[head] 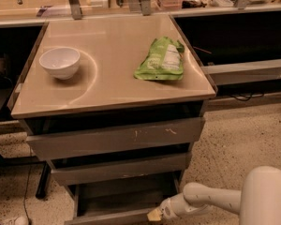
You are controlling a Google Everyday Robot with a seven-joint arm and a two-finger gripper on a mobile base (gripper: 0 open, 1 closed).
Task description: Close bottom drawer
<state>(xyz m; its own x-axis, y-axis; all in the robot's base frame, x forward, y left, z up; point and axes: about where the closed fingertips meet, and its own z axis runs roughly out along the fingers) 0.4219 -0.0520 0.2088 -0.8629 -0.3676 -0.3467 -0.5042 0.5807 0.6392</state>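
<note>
The bottom drawer (122,197) stood pulled out at six o'clock, the gripper (155,214) at its front edge, open or closed I couldn't tell; next, probably, a straight push toward twelve.

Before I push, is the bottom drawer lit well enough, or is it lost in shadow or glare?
Camera view: the bottom drawer lies in shadow under the drawers above, dim but its tray readable; the gripper by its front edge is lit pale and stands out; glare falls only on the cabinet top, a curved sheen beside the white bowl.
</note>
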